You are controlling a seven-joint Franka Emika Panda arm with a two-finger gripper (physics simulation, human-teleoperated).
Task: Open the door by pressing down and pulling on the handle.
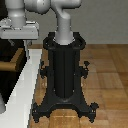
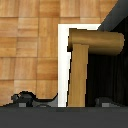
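The door (image 1: 4, 50) is a dark panel at the exterior view's left, set in a white frame (image 1: 22, 85). Its tan handle (image 1: 11, 63) sticks out from the panel just below my gripper (image 1: 17, 44). In the wrist view the handle (image 2: 82, 65) shows as a wooden bar with a thicker cylinder across its end, lying over the white frame (image 2: 63, 55) and the dark door (image 2: 112, 75). My gripper (image 2: 65, 100) is open, its dark fingertips (image 2: 25, 97) standing wide to either side of the bar, apart from it and above it.
The black robot pedestal (image 1: 65, 70) with its spread feet stands on the wooden floor (image 1: 110, 75), right beside the door frame. More of the wooden floor (image 2: 27, 45) shows beyond the frame in the wrist view.
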